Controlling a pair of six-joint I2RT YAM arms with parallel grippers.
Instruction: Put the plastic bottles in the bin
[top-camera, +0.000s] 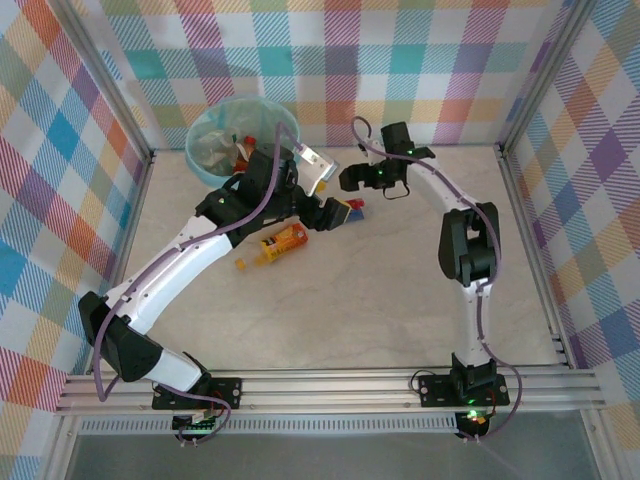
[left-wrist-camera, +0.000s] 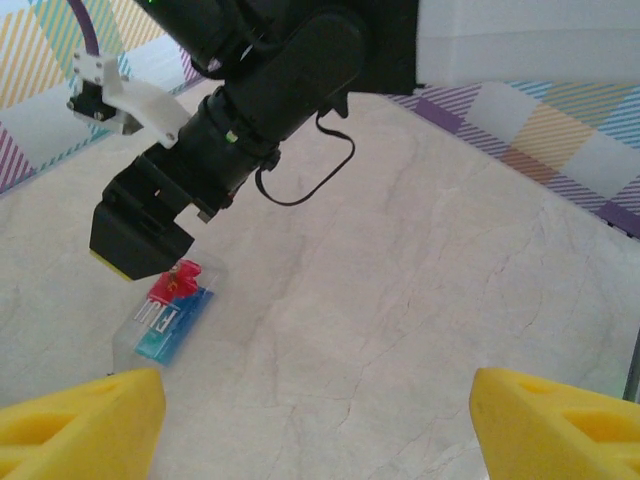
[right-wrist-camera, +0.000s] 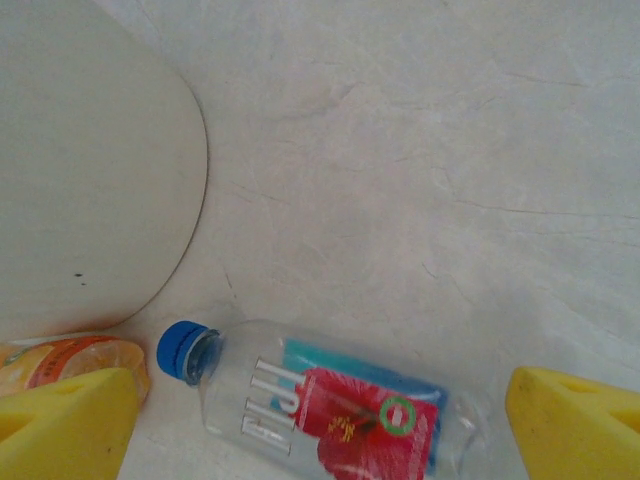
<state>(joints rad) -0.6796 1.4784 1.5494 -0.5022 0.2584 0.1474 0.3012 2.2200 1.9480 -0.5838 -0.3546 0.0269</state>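
1. The right gripper (right-wrist-camera: 320, 425) is being held low over the table (right-wrist-camera: 430, 150) with its jaws spread wide. Nothing is being gripped. The wide spread is judged to be for taking a bottle's body in between the yellow pads (right-wrist-camera: 65, 420).
2. The red-and-blue labelled bottle (right-wrist-camera: 340, 405) is lying on its side on the table, between those pads, with its blue cap pointing toward the left-hand pad. No contact with either pad is being shown.
3. The left gripper (left-wrist-camera: 320, 430) is also being held wide and empty. It is being held high over the table, with the right gripper hanging over the same bottle in its view. It is judged that it is being held off so that one arm alone can make the pick.
4. An orange bottle (top-camera: 283, 240) is lying on its side just beside the left arm, near the labelled bottle and apart from the bin.
5. The bin (top-camera: 196, 128) is standing upright at the far left of the table, with its blue-green liner folded over the rim. Several bottles are being held inside it already. Its open mouth is being presented upward, so drops from above are being allowed for.
6. The step in hand is judged to be the grasp of the labelled bottle. Slipping or crushing of the smooth, round plastic is being risked, and so is a brush between the two closely placed arms.
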